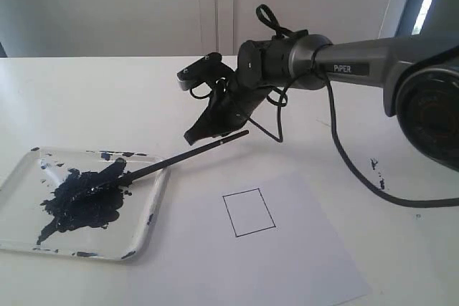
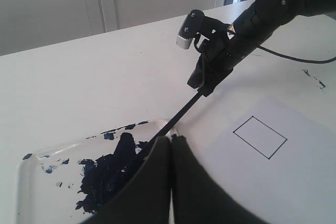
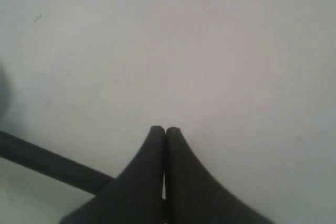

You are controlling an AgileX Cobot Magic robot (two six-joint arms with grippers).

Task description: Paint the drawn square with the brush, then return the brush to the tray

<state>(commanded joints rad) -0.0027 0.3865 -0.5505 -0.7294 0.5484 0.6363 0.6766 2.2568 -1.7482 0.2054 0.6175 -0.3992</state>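
Your right arm's fingers (image 1: pixel 208 125) are clamped together on nothing, just above the upper end of the brush (image 1: pixel 183 155). The long shaft slants down to the left, so the bristle end reaches the tray (image 1: pixel 143 202) while the arm hangs clear above the worktop (image 1: pixel 86 98).

In the right wrist view the fingertips meet with no gap and the shaft crosses lower down. The shaft therefore seems to lie beneath the fingers, not between them.

The tray holds a ragged pool of blue-black paint (image 1: pixel 82 202), with smaller smears along its far rim and a few specks at the near edge. The rest of it is bare and glossy. The brush tip lies in the upper edge of that pool, resting there unheld.

The drawn square (image 1: pixel 249 211) sits on the white sheet (image 1: pixel 287 263) just beside the tray. Its inside is clean white, so no painting is done yet.

Your left arm's fingers (image 2: pixel 155 166) are closed tight on nothing. They are raised well clear of the tray and take no part in the work.
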